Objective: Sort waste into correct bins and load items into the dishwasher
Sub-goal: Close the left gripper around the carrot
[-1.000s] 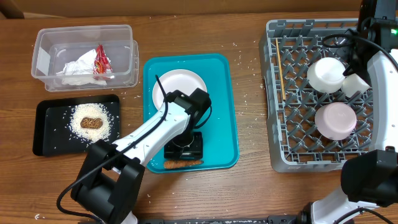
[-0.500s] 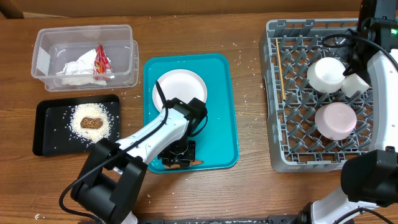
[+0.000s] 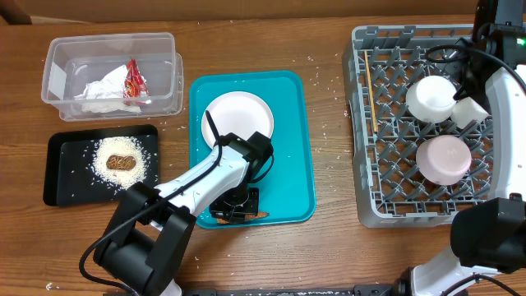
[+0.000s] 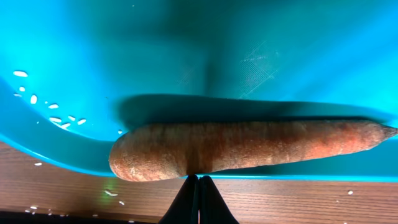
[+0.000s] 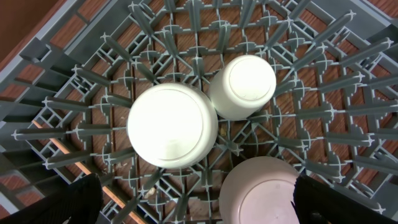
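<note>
left gripper (image 4: pixel 199 186) closed with tips together touching the carrot (image 4: pixel 249 146) at teal tray (image 4: pixel 280 50) edge, right gripper (image 5: pixel 200 202) spread apart above dish rack (image 5: pixel 348 93)

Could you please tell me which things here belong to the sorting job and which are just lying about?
Job: carrot, plate, bowls, cup, chopsticks, wrapper, napkin, rice, tub, black tray, teal tray, rack.
Lying about: table.

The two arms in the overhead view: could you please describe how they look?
The left arm has white tubular links between black joint housings, with a thin black cable looping beside it. The right arm is built alike, with black cables and a small green light near its top. Jaws are black.
</note>
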